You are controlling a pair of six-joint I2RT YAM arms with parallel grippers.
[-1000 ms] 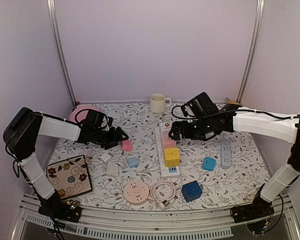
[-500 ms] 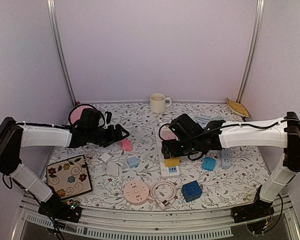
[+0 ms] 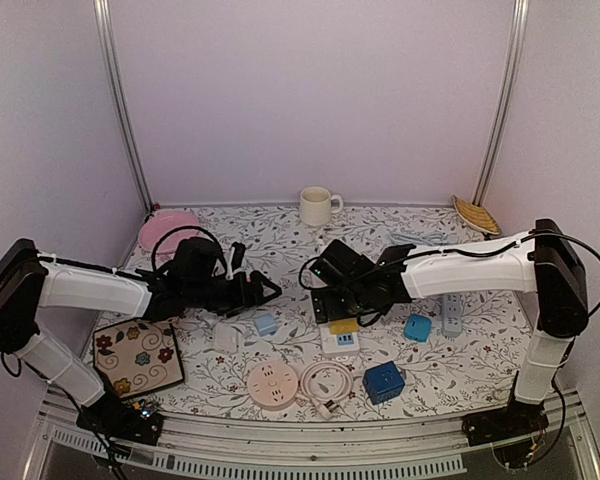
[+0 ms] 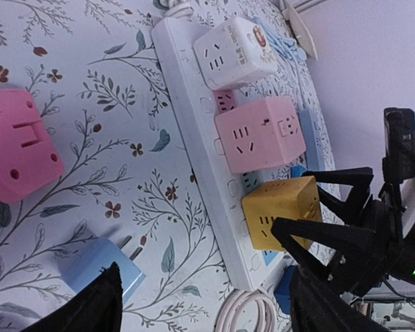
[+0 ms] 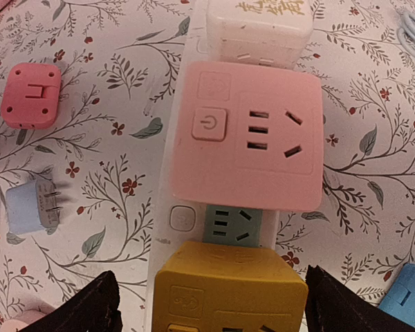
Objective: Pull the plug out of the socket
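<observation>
A white power strip [image 3: 337, 343] lies mid-table with cube plugs seated in it: white [image 5: 259, 24], pink [image 5: 249, 135] and yellow [image 5: 228, 287]. My right gripper [image 3: 327, 306] is open and hangs low over the strip. In the right wrist view [image 5: 211, 312] its black fingertips [image 5: 83, 311] stand either side of the yellow cube without touching it. My left gripper [image 3: 267, 290] is open and empty, left of the strip. In the left wrist view [image 4: 207, 311] it faces the strip [image 4: 194, 124] and the yellow cube [image 4: 280, 211], with the right gripper's fingers [image 4: 332, 238] around that cube.
Loose plugs lie left of the strip: pink [image 5: 31, 97], light blue [image 3: 267, 324], white [image 3: 224, 338]. Near the front are a round pink socket [image 3: 271, 383], coiled cable [image 3: 325, 382] and blue cube [image 3: 384, 381]. A grey strip [image 3: 451, 315], mug [image 3: 318, 205], pink plate [image 3: 168, 228] and floral tile [image 3: 138, 352] stand around.
My right gripper moved left and toward the near end of the strip, coming down over the yellow cube. My left gripper moved right and nearer, toward the strip.
</observation>
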